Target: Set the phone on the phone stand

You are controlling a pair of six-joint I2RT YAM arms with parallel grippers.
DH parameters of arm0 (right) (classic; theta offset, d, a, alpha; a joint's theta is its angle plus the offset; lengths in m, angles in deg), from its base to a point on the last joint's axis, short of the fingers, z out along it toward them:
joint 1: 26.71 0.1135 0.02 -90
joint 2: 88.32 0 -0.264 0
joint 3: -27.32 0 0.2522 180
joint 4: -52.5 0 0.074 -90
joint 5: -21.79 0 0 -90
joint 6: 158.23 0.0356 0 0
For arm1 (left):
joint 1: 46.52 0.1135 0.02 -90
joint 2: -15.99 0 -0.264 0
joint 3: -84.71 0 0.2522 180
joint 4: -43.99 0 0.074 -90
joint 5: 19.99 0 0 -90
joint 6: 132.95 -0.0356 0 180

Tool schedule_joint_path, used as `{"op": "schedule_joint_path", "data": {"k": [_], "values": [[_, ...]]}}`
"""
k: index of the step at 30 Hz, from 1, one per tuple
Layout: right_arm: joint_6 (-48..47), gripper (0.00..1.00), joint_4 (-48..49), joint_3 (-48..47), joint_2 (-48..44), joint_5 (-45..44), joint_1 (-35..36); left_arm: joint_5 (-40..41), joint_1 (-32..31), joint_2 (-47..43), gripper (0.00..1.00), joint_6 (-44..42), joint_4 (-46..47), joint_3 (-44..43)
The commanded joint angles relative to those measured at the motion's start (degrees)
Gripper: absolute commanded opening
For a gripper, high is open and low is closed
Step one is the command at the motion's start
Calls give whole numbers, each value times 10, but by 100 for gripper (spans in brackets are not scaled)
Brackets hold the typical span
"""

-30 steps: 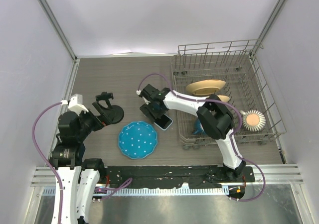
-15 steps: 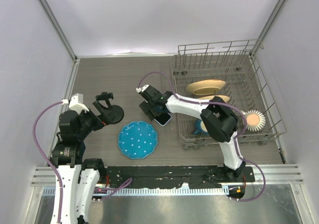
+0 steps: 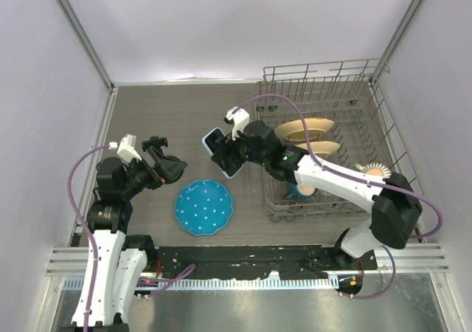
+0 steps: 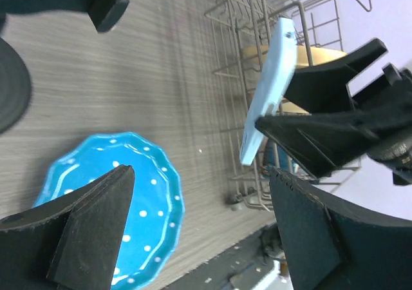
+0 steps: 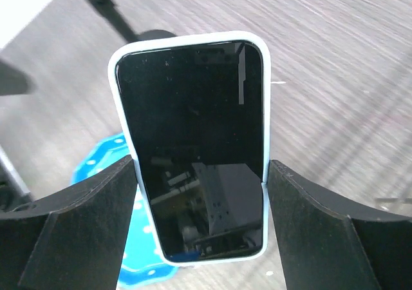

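The phone, with a black screen and light blue case, is held off the table by my right gripper, which is shut on its long edges. In the right wrist view the phone fills the gap between the fingers. The left wrist view shows it edge-on. The black phone stand stands on the table left of the phone, its cradle and disc base visible. My left gripper is open and empty beside the stand.
A round blue dotted plate lies on the table below the phone and stand. A wire dish rack with cream plates stands at the right. Walls close in the table on the left, back and right.
My right gripper has lifted the phone off the table and carried it up and slightly back, tilted. The right arm has swung outward. My left gripper has shifted a little right by the stand.
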Motion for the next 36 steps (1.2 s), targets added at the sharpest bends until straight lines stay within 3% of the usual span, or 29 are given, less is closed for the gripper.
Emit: {"op": "schedule_joint_path", "data": {"k": [1, 8, 11, 20, 23, 25, 26, 27, 28, 29, 32, 36], "values": [[49, 1, 122, 39, -53, 79, 26, -63, -33, 18, 89, 94, 125, 19], [2, 1, 70, 25, -76, 23, 92, 5, -119, 50, 92, 83, 118, -19], [0, 1, 75, 24, -88, -12, 110, 34, -140, 49, 88, 79, 113, -12], [-11, 1, 84, 12, -73, -43, 138, 20, -147, 50, 66, 71, 113, 5], [-15, 1, 73, -4, -61, -42, 147, 15, -148, 49, 51, 65, 119, 3], [-19, 1, 59, -17, -54, -38, 151, 5, -148, 51, 31, 55, 125, 2], [-28, 9, 52, -20, -48, -39, 151, -3, -147, 57, 21, 50, 126, 0], [-34, 22, 24, -25, -46, -39, 150, -5, -147, 60, 3, 43, 123, -4], [-43, 50, 8, -28, -43, -31, 146, -4, -148, 61, 0, 25, 117, -7], [-54, 58, -9, -32, -41, -29, 144, -2, -147, 62, 0, 17, 107, -10], [-57, 70, -98, -59, -37, 13, 128, -8, -147, 60, 0, -14, 98, -19], [-30, 72, -145, -59, -56, 180, 78, -24, -147, 34, 0, -28, 111, -4]]}}
